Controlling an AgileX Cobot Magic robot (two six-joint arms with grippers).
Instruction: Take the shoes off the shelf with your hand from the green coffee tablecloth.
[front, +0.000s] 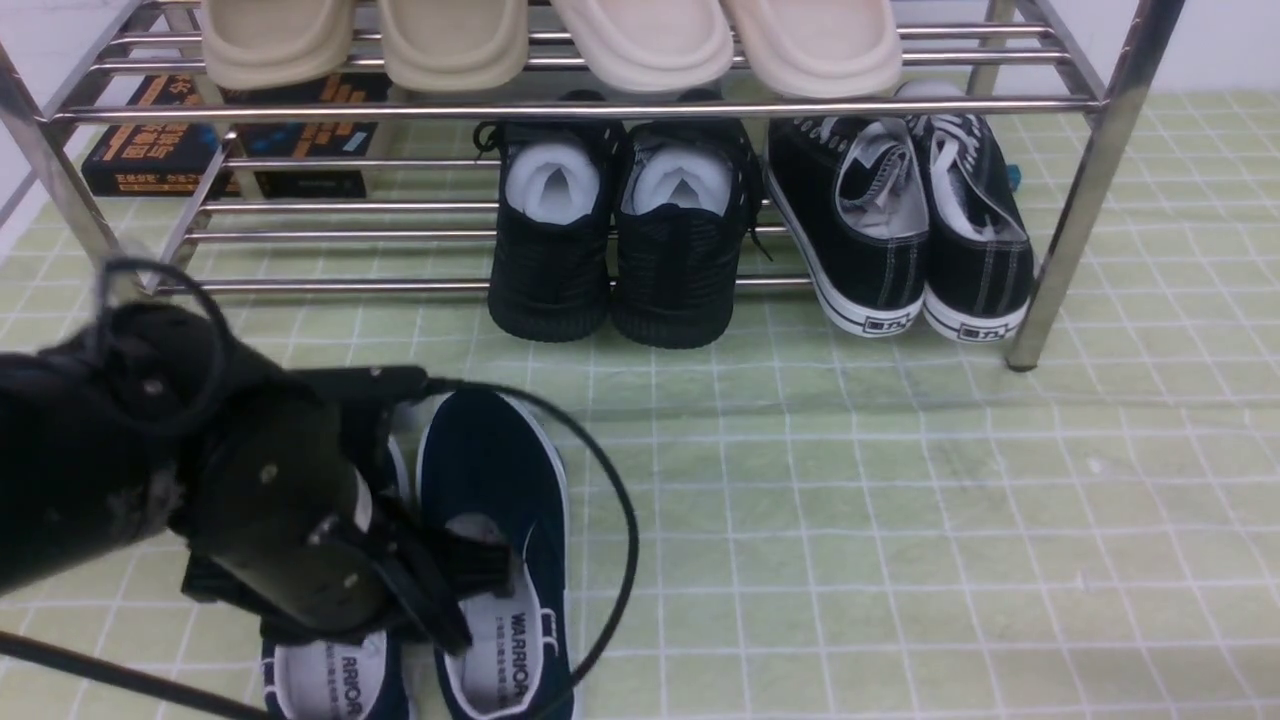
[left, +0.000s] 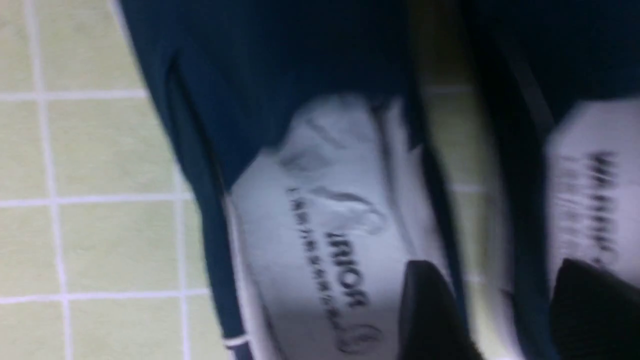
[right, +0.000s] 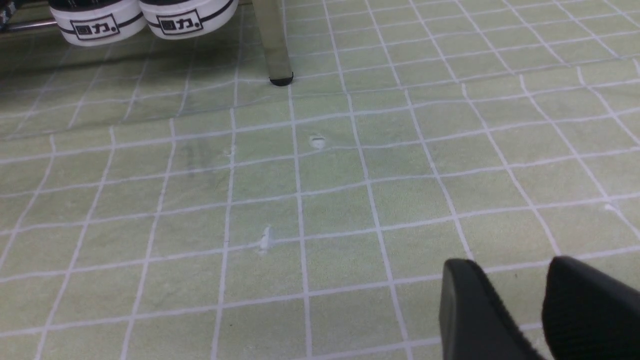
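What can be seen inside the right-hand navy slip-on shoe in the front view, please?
Inside the shoe, a pale insole printed "WARRIOR" shows; the toe end is hidden beneath the navy upper.

The 2 slip-on sneakers (front: 492, 480) are navy canvas with white rubber edges and pale insoles, "WARRIOR" printed inside. Both sit upright, soles down, side by side with a narrow gap, toes towards the shelf (front: 600, 110), on the green tablecloth (front: 850, 560) in front of it. That cloth is pale green with a white grid, lightly wrinkled. The shelf, 2 tiers of shiny metal tubes, stands upright on it. The black left gripper (left: 492, 310), fingers parted, hangs over the pair.
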